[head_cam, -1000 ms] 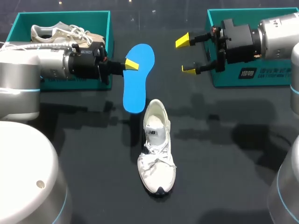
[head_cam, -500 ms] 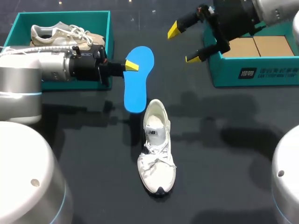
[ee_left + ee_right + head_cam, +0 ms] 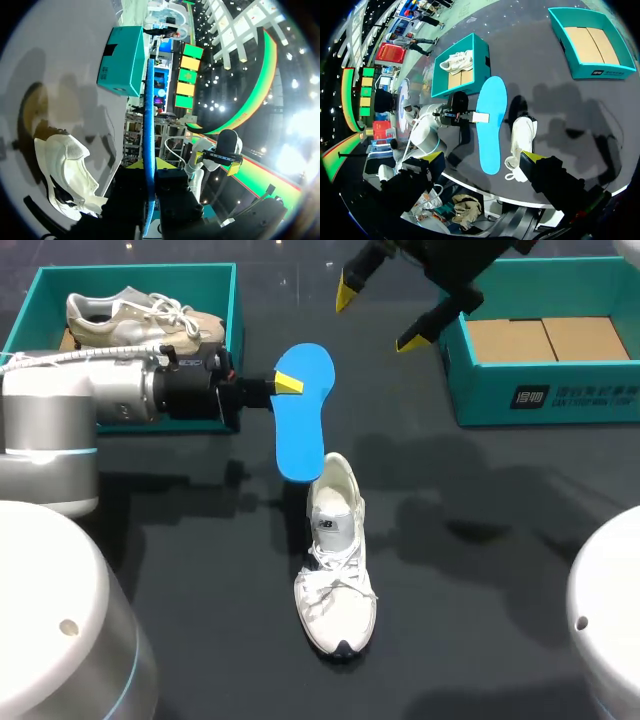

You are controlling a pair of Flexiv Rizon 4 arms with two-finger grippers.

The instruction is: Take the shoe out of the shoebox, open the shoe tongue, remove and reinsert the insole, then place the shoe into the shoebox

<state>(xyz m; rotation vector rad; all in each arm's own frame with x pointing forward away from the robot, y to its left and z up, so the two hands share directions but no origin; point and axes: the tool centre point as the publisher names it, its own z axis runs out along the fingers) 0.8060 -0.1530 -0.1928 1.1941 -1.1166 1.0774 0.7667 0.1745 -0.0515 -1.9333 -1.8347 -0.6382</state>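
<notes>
Blue flat foam insole (image 3: 303,425) pinched near its far end in left gripper (image 3: 288,385), near end just over the collar of white lace-up sneaker (image 3: 335,570) on dark table (image 3: 480,570). Right gripper (image 3: 378,316) spread wide, empty, raised beside empty teal cardboard shoebox (image 3: 480,400). Seemingly done: unboxing, tongue, removal. Left: reinsertion, boxing.

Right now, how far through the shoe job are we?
Done: the shoe is out on the table and the blue insole is removed. In hand: the left gripper is shut on the insole, near the shoe's heel; the right gripper hangs open. Left: reinsert the insole, then box the shoe in the empty shoebox.
</notes>
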